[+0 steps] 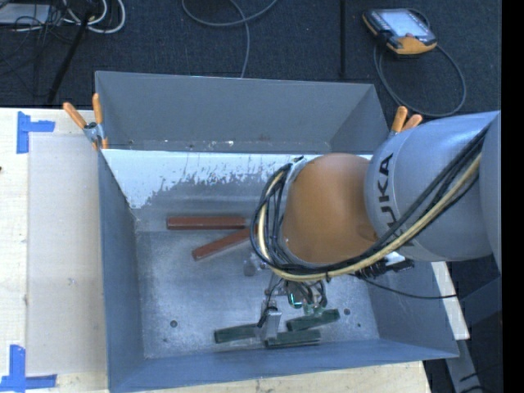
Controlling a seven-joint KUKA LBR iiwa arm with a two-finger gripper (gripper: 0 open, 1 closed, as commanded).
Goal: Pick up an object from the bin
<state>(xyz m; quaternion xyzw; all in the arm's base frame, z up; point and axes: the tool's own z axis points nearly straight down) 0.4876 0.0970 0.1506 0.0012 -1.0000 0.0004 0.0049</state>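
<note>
Claw (273,318) pointing straight down from under the arm's orange cover (323,207), it sits low by the near wall of the bin (182,295); I cannot tell whether it is apart or together. It stands where three dark green flat sticks meet, one to the left (239,334), one to the right (313,319) and one nearer (292,342), so one of these is probably the pick, and a vertical approach suits things lying flat. Two brown sticks (206,222) lie close together, up by the far slope.
</note>
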